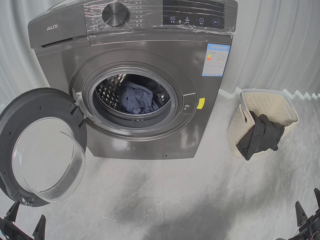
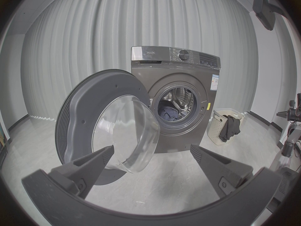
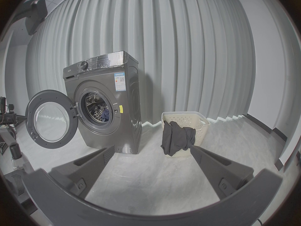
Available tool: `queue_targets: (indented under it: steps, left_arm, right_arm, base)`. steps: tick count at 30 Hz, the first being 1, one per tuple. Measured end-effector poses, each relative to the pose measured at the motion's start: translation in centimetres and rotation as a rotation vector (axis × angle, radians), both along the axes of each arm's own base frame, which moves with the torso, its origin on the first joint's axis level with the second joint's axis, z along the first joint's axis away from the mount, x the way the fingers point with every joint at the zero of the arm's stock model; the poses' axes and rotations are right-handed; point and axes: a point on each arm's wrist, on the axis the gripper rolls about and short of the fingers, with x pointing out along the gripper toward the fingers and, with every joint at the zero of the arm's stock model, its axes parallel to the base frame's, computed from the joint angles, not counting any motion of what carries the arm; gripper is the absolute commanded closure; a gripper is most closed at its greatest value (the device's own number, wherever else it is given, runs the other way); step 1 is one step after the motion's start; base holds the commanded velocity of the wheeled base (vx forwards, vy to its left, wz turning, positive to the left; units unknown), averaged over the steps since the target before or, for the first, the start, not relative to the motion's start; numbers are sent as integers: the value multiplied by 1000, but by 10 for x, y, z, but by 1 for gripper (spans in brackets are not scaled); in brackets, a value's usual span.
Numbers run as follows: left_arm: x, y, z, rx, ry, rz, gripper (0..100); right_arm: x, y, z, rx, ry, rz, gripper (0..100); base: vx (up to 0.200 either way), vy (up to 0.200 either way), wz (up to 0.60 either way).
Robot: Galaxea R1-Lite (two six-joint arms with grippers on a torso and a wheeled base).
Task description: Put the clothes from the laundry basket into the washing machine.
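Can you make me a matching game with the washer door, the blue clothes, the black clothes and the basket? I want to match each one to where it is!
Things
1. door
2. blue garment
3. black garment
4. laundry basket

Places or states
A. draped over the basket's front rim
B. swung wide open
C. lying inside the drum
D. standing on the floor beside the washing machine

Right pairs: 1-B, 2-C, 3-A, 4-D
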Motion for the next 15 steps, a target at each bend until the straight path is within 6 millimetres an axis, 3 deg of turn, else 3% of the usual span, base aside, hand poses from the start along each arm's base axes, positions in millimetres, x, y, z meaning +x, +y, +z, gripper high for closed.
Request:
queue_targets:
  steps: [15]
  left_arm:
    - [0,0,0,-15,0,2,0]
  right_arm:
    - [0,0,0,0,0,0,0]
  base:
    - [0,-200,0]
